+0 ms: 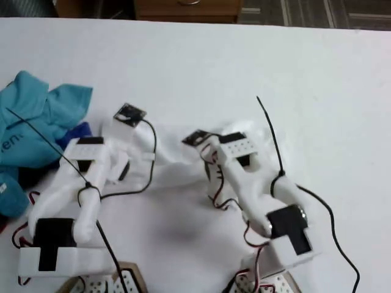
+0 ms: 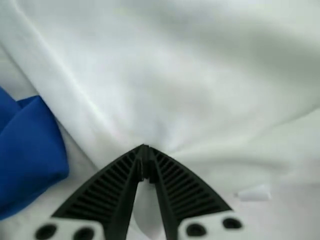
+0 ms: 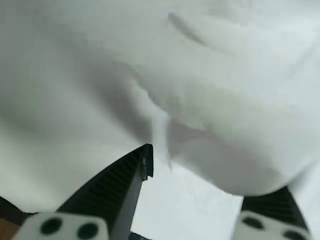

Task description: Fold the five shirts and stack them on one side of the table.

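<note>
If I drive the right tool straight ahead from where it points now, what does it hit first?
Most likely the white shirt: its bunched fold lies directly ahead of the open right tool and covers one fingertip. Depth is hard to judge, but nothing else shows in between.

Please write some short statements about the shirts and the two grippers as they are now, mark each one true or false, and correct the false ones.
1. The left gripper is shut on the white shirt. True.
2. The right gripper is shut as well. False: its fingers stand well apart, with white cloth lying ahead of them.
3. A blue shirt lies beside the white shirt, near the left gripper. True.
4. The teal shirts are folded in a neat stack. False: they lie crumpled in a heap at one side of the table.
</note>
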Robot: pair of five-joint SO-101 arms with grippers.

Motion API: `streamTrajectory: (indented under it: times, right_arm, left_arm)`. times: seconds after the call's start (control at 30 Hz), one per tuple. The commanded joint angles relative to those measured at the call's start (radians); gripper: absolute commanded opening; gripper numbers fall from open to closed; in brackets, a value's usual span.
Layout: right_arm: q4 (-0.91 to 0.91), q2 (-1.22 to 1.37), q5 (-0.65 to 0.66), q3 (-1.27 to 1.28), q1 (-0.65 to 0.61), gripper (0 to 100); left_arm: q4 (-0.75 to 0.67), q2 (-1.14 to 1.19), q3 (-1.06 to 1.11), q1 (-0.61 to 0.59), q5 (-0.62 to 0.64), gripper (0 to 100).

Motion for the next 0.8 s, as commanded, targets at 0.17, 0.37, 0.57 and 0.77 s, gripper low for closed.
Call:
streamTrajectory:
  times: [0.17,0.37,0.57,0.77]
  right_arm:
    - [-0.016,0.070,-0.017,-0.064,0.018,0.8]
    - [0.004,0.058,-0.011,-0.064,0.088,1.9]
    - [0.096,-0.124,0.034,-0.141,0.145,1.8]
    - [0.145,-0.165,0.089,-0.358,0.216,1.8]
  left_arm:
    - [-0.017,-0.015,-0.004,0.003,0.003,3]
    - [-0.017,-0.015,-0.002,0.003,0.003,3]
    - [-0.017,-0.015,-0.002,0.003,0.003,3]
    - [-0.017,-0.015,-0.004,0.003,0.003,3]
